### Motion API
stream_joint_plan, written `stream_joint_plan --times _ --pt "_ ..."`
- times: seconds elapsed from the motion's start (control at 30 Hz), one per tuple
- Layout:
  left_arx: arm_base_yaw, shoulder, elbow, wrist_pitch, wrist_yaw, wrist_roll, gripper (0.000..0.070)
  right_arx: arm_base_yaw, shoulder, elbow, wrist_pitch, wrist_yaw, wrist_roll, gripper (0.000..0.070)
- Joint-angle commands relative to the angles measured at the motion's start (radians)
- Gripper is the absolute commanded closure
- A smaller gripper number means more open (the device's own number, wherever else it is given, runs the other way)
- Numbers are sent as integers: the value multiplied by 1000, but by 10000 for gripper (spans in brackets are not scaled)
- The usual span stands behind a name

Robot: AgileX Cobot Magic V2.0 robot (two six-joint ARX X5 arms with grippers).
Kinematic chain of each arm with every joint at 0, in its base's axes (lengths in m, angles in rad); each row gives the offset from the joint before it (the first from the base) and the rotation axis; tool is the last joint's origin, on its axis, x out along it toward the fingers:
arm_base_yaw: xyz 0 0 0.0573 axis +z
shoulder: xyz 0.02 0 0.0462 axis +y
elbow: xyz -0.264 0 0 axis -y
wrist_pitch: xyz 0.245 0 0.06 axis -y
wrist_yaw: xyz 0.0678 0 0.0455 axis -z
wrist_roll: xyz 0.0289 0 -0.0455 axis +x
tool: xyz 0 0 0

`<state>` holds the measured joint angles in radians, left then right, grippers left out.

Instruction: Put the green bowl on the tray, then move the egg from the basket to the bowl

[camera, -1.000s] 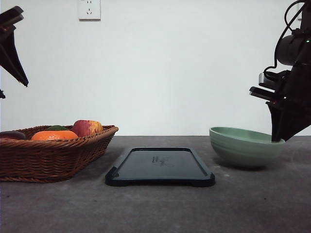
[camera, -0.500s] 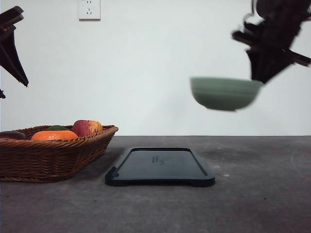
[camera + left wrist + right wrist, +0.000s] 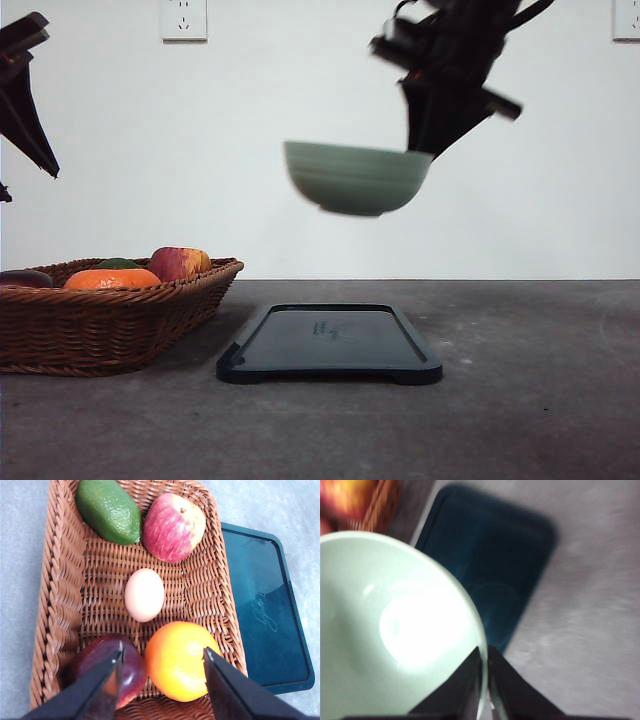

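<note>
Sage-green and slightly motion-blurred, the green bowl (image 3: 357, 178) hangs in the air above the tray (image 3: 329, 345), well clear of the desk (image 3: 530, 400), in the front view. The right pincer (image 3: 418, 150) grips it at the rim on the bowl's three o'clock side; in the right wrist view its two fingers (image 3: 470, 680) are closed on the pale rim, one inside and one outside, with the bowl's glossy inner surface (image 3: 390, 630) catching a bright highlight and the dark tray (image 3: 495, 575) lying below it. The tray itself sits flat on the grey desk at the centre of the front view, and the basket (image 3: 100, 320) stands at its nine o'clock, just beside it. The left pincer (image 3: 162, 655) hovers over the basket, released, its fingers (image 3: 105, 685) spread apart and touching nothing. Inside the woven wicker lies the egg (image 3: 144, 594) near the middle, with a green avocado (image 3: 108, 510) at its eleven o'clock, a red apple (image 3: 174, 527) at its one o'clock, an orange (image 3: 177, 661) at its five o'clock and a dark red fruit (image 3: 107, 667) at its seven o'clock.
</note>
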<state>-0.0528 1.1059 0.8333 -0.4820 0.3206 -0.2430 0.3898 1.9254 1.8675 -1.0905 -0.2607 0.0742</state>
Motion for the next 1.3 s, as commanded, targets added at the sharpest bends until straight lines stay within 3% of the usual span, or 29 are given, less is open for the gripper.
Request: stream_joint_plan --times 0.0,0.6,1.27 --pt "-2 7 23 9 5 16 391 14 36 29 15 2 -11 700" --pt "-2 7 23 7 5 16 390 39 202 29 119 33 2 700" --pt "-2 7 23 7 5 15 390 39 259 29 128 61 4 700"
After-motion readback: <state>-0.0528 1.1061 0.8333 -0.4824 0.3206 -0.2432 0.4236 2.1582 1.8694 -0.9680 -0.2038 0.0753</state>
